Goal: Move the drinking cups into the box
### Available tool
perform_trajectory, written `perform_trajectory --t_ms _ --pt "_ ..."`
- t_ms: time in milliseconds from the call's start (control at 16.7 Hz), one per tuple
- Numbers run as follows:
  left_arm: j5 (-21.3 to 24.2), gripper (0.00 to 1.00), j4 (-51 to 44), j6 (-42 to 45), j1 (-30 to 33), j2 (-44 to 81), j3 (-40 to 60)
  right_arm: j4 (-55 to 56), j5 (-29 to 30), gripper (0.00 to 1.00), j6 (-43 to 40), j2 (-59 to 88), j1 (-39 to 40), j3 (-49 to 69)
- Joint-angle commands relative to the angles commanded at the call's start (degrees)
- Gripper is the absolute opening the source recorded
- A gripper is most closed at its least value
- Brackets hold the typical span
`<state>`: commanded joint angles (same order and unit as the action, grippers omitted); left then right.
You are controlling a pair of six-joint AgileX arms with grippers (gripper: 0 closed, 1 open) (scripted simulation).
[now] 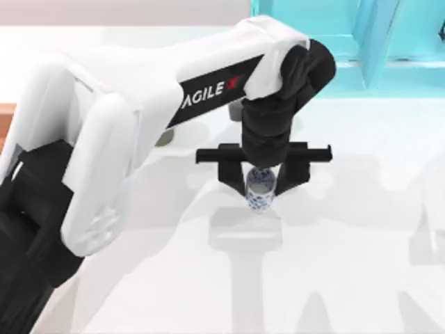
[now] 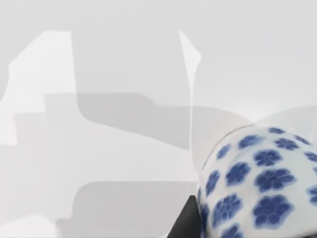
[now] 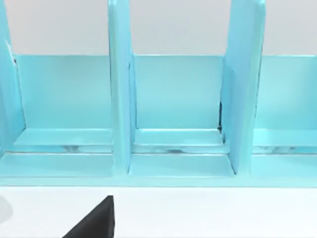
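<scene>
Pinching white-and-blue floral cup point(image 1: 261, 189) in left claw point(image 1: 262, 182), fingers pressed to its sides, mid-tabletop point(image 1: 348, 278). Step: carrying cup to box. Box corner point(image 1: 5, 122) far left; olive cup point(image 1: 164, 138) behind arm. Next: swing left, release over box.

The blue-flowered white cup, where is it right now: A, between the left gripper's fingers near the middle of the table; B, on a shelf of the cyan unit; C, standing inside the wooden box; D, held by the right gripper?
A: the top view shows the left gripper with its black fingers on either side of the blue-flowered white cup over the white table, well clear of the cyan shelf unit.
</scene>
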<state>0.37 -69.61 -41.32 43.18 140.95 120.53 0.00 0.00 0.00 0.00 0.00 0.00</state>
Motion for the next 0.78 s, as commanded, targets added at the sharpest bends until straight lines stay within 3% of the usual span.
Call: perform_trajectory --t_ms 180,240,780 --pt "0.00 0.02 0.00 0.00 0.00 0.00 0.00 0.00 0.00 1.00 0.00 0.00 0.00 0.00" --pt "0.00 0.00 0.00 0.00 0.00 0.00 0.00 0.00 0.00 1.00 0.00 0.00 0.00 0.00" --pt "-0.02 0.00 -0.14 0.12 -0.20 -0.13 -0.13 0.00 0.00 1.00 0.00 0.00 0.00 0.00"
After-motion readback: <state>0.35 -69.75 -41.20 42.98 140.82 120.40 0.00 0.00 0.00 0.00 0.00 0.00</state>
